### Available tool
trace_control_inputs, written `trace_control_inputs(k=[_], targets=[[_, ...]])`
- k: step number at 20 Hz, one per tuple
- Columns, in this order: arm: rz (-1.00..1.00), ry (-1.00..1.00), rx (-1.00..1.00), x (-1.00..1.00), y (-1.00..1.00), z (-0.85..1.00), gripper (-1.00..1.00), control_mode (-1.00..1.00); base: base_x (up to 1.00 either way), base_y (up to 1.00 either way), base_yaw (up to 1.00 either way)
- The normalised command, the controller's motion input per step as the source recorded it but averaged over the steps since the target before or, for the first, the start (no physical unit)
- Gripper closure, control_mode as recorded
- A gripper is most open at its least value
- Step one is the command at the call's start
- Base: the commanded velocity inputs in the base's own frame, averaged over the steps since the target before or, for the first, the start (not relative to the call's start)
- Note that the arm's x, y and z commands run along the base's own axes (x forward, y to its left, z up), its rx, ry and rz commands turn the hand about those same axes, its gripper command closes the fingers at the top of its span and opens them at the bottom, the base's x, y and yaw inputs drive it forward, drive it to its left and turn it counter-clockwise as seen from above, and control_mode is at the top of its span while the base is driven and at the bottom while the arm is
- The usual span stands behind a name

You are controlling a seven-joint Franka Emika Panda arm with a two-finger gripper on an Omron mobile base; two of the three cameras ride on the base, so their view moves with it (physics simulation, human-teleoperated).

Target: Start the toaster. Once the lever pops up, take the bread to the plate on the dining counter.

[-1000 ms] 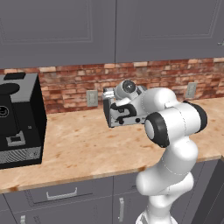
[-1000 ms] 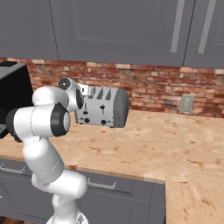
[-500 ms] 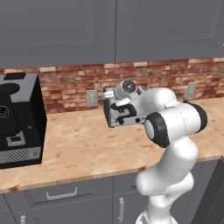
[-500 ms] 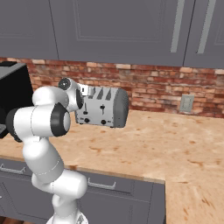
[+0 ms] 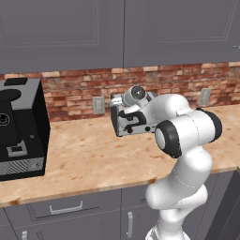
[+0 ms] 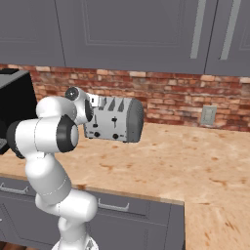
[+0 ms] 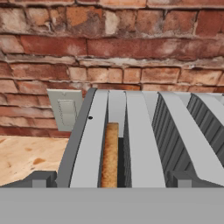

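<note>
The silver-grey toaster (image 6: pixel 117 120) stands on the kitchen counter by the brick wall, its black levers and knobs facing the room. My arm covers much of the toaster (image 5: pixel 123 125) in the left base view. From above, a tan slice of bread (image 7: pixel 110 154) sits upright in the leftmost slot of the toaster (image 7: pixel 144 140). My gripper (image 7: pixel 110 180) hovers just over that slot, open, with one fingertip (image 7: pixel 40 178) on each side and nothing held. The plate and the dining counter are out of view.
A big black coffee machine (image 5: pixel 18 126) stands at the counter's left end. Wall outlets (image 5: pixel 98 105) (image 6: pixel 209 115) sit on the brick backsplash. Grey upper cabinets (image 6: pixel 146 34) hang above. The wood-tone countertop (image 6: pixel 195 156) stretches bare to the toaster's right.
</note>
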Motion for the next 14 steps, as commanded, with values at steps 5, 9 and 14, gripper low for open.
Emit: trace_control_inputs(k=[5,9,14], targets=[[0.00,0.00,0.00,0.00,0.00,0.00,-1.00,-1.00,0.00,0.00,0.00],[0.00,0.00,0.00,0.00,0.00,0.00,-1.00,-1.00,0.00,0.00,0.00],[0.00,0.00,0.00,0.00,0.00,0.00,-1.00,-1.00,0.00,0.00,0.00]])
